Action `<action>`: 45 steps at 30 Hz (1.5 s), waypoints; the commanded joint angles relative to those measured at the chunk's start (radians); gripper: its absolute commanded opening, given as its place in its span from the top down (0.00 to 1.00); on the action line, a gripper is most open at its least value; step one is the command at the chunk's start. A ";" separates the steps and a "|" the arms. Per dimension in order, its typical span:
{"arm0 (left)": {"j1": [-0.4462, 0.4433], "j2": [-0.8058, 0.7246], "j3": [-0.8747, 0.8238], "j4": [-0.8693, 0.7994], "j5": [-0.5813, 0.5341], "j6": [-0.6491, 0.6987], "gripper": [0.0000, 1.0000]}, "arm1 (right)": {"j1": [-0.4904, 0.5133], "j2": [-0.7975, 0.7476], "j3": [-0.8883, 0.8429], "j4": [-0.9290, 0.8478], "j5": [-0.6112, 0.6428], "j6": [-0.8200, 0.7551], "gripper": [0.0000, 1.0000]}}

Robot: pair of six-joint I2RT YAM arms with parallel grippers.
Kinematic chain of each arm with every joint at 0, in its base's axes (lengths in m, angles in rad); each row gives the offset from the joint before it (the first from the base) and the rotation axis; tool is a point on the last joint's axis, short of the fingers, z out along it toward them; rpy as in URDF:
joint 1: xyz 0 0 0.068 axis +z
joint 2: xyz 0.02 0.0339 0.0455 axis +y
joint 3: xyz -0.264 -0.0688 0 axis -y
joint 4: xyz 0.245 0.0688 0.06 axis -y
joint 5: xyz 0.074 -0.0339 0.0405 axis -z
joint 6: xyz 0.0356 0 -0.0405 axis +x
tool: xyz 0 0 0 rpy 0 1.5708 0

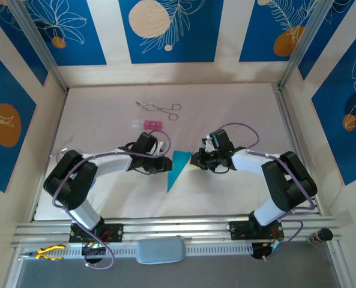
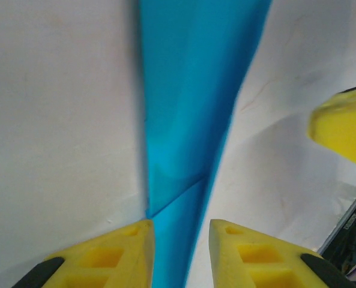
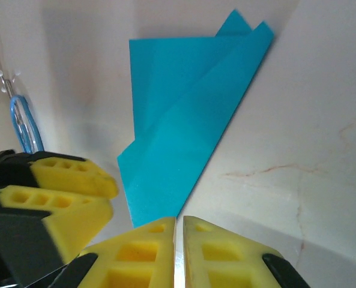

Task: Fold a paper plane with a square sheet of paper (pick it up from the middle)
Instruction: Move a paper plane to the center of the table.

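The blue paper plane (image 1: 178,168) lies on the white table (image 1: 238,114). It is a long thin wedge, and it sits right between the 2 claws. The left gripper (image 1: 164,163) is low at 1 side of it. Its 2 yellow fingers (image 2: 117,252) stand a little apart, and the paper runs through the gap. The right gripper (image 1: 196,159) is at the other side. Its fingers (image 3: 226,252) are almost together, with just a thin slit. A corner of the paper comes right up to their tips.
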 commanded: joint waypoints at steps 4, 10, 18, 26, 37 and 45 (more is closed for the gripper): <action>0.006 0.046 0.031 -0.025 0.061 0.024 0.69 | 0.032 0.006 -0.009 0.003 0.006 0.029 0.88; 0.005 0.068 0.040 -0.055 0.046 0.028 0.68 | 0.065 0.051 0.008 0.017 0.000 0.037 0.88; 0.005 0.037 0.041 -0.085 0.012 0.049 0.66 | 0.081 0.085 0.013 0.037 -0.004 0.045 0.88; 0.006 0.099 0.027 0.034 0.153 0.006 0.71 | 0.088 0.121 0.011 0.065 -0.023 0.054 0.88; 0.005 0.131 0.036 0.101 0.219 -0.020 0.77 | 0.099 0.147 0.007 0.086 -0.041 0.062 0.88; 0.005 0.115 0.023 0.178 0.229 -0.059 0.92 | 0.092 0.126 -0.006 0.095 -0.049 0.071 0.88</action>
